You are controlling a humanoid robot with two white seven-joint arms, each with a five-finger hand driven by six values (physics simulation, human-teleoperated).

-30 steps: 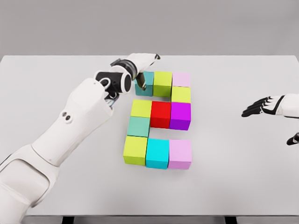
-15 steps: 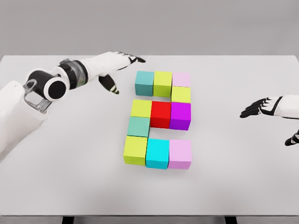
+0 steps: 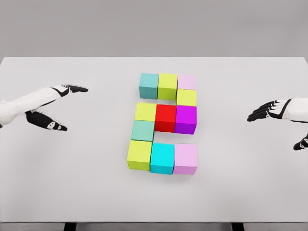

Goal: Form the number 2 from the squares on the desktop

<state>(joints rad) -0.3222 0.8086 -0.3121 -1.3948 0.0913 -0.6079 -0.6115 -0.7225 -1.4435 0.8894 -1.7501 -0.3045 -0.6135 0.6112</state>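
Cube figure 2 (image 3: pixel 163 122), long axis running away from robot

Single head view, from a camera on the robot's head. It is looking forward and steeply down onto a white table (image 3: pixel 57 187), which is filling nearly the whole width. The far table edge is running level across the upper part, with plain grey background above; the near edge is lying just above the bottom border. The coloured blocks (image 3: pixel 165 122) are sitting near the picture's centre. The left hand (image 3: pixel 48 103) and right hand (image 3: pixel 276 113) are entering at the side borders. Camera height cannot be judged exactly. No second view is overlapping.
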